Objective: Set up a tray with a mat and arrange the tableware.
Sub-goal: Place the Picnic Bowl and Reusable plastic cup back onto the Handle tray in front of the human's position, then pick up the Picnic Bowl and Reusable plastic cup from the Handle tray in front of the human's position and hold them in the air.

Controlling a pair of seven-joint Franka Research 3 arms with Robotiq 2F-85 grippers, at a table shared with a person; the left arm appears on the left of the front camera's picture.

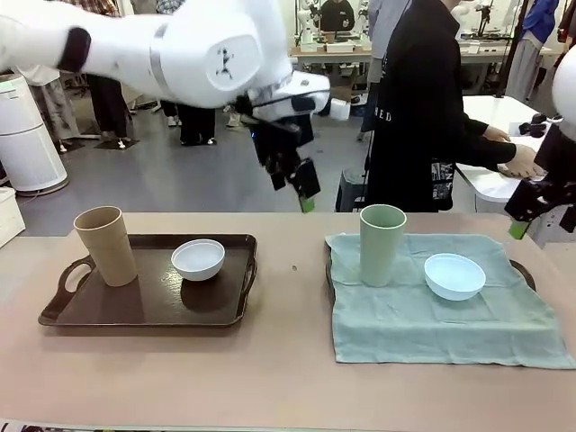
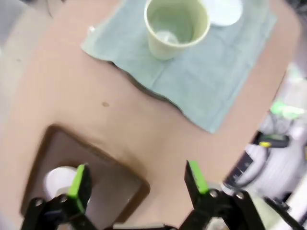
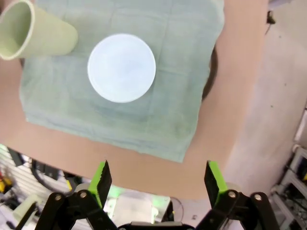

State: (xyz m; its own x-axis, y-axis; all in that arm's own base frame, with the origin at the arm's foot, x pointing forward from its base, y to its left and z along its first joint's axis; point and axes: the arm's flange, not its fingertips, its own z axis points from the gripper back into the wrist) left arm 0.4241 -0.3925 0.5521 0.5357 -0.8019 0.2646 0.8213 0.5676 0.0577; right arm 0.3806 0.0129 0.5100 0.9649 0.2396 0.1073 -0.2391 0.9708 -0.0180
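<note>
The left end effector (image 2: 136, 177) and right end effector (image 3: 158, 176) hung released and empty above the worktop (image 1: 270, 378), probably to keep clear of the tableware. On the green mat (image 1: 423, 324), the pale green tumbler (image 1: 382, 243) stood at 9 o'clock and the light blue bowl (image 1: 454, 275) at 3, both empty. The matless brown tray (image 1: 108, 310) carried the beige tumbler (image 1: 106, 245) and white bowl (image 1: 198, 259) likewise

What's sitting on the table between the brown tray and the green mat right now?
Bare tabletop with one tiny dark speck. The front view shows it, between the brown tray and the green mat.
</note>
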